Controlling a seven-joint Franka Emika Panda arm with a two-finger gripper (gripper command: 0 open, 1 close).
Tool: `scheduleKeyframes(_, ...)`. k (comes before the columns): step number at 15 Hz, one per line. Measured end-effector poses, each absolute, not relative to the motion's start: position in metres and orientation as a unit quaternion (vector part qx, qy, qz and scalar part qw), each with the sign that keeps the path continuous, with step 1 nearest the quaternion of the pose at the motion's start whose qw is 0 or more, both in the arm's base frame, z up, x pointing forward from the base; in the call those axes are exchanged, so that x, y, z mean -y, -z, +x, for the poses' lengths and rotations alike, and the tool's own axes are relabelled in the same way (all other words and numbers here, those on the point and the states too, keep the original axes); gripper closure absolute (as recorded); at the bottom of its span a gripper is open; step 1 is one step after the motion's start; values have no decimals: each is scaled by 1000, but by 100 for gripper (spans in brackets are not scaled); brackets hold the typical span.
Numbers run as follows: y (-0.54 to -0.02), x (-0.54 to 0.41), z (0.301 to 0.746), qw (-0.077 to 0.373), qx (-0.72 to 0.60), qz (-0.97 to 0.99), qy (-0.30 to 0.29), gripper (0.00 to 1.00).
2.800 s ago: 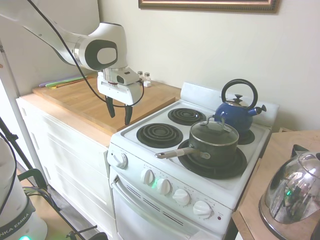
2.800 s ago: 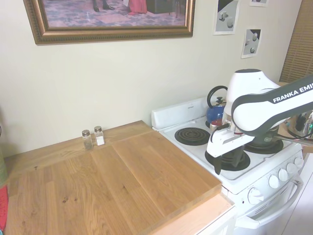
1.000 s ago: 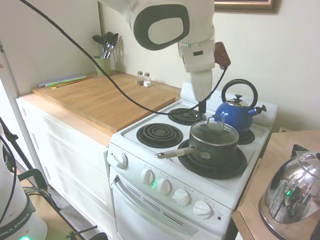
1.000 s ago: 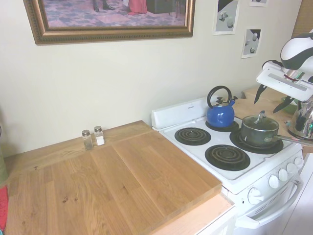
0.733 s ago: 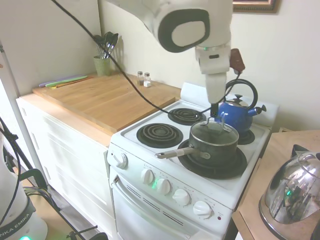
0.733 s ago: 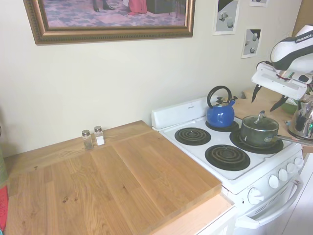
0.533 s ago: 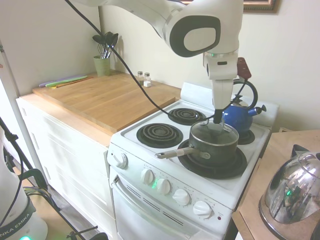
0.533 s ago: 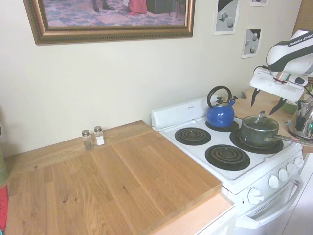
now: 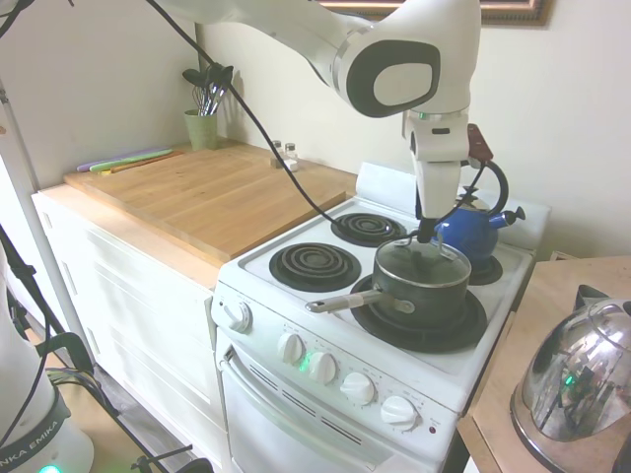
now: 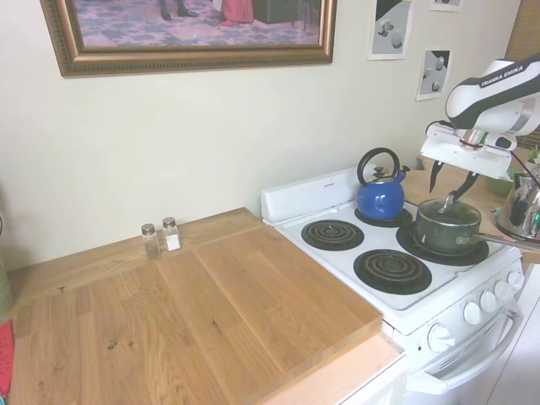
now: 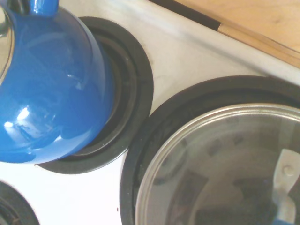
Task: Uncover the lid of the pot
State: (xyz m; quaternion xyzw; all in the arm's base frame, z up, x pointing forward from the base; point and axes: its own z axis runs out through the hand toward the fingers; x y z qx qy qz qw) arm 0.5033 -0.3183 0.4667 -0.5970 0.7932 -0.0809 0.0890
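Hovering just above the round clear glass lid (image 9: 421, 258) with its metal rim, the robot's hand (image 10: 445, 179) has its two dark fingers spread apart, gripping nothing, one to each side of the lid's small arched metal handle (image 10: 446, 201). That lid sits closed on the dark grey round pot (image 9: 418, 289), whose long silvery handle (image 9: 344, 301) points toward the front edge of the white electric stove (image 9: 296, 307). The pot stands on the front right burner; the blue enamel kettle (image 9: 466, 222) sits on the burner behind it, close by, and in the wrist view their burner rings touch. Both left-hand coil burners (image 9: 315, 265) are bare. Left of the stove a broad wooden worktop (image 9: 205, 195) lies open, with two small shakers (image 10: 160, 237) at the wall. A shiny chrome kettle (image 9: 576, 380) stands on the wooden surface right of the stove.
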Motion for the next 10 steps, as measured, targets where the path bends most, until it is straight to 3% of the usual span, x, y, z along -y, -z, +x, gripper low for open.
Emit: scheduleKeyframes(10,-463,332,497,88,-791,-600,77,100)
